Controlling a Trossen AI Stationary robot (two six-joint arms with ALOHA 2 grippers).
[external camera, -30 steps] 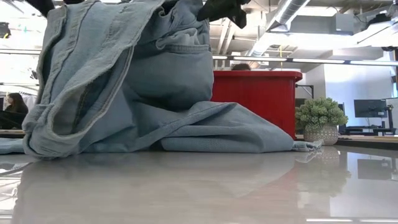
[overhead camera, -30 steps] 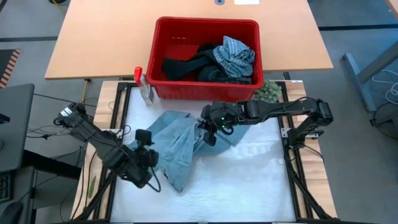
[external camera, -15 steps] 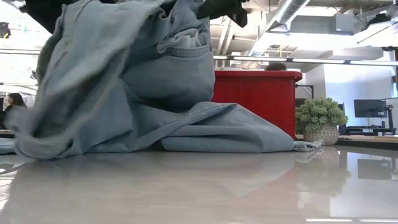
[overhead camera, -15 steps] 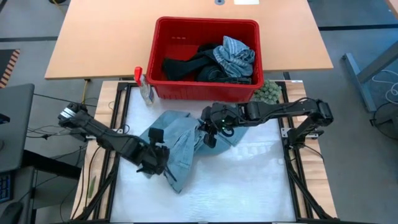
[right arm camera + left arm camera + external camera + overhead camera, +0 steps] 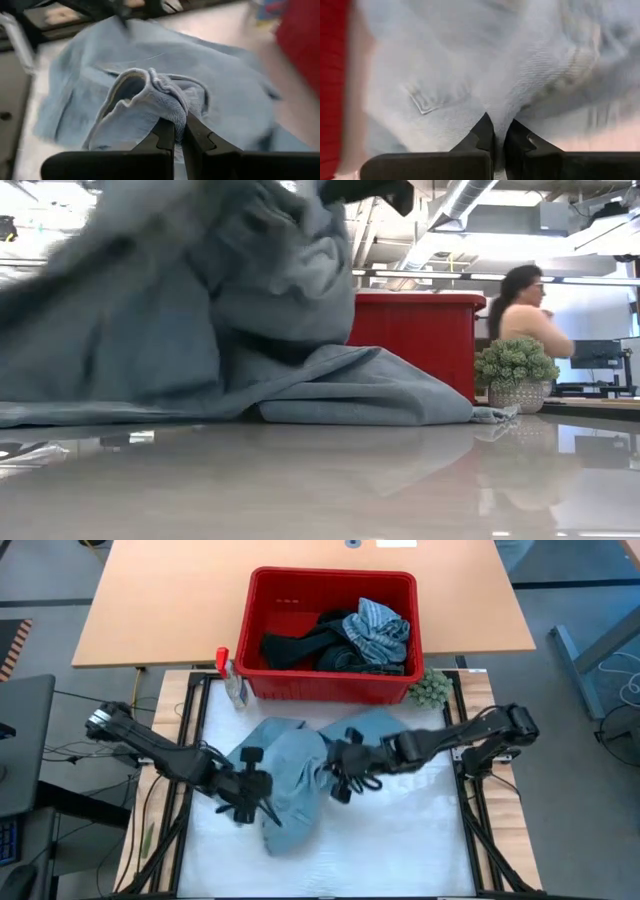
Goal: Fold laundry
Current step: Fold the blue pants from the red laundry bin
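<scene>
While both grippers pinch the jeans (image 5: 290, 775), spreading is under way.
Left gripper (image 5: 499, 137) and right gripper (image 5: 179, 134) clenched on denim; next, pull apart.

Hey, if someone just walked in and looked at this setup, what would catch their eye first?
Probably the light blue garment bunched mid-table, pinched from both sides: the left gripper is shut on its left part and the right gripper on a fold near its middle. Next, the bright red basket behind it, holding dark and striped clothes.
</scene>
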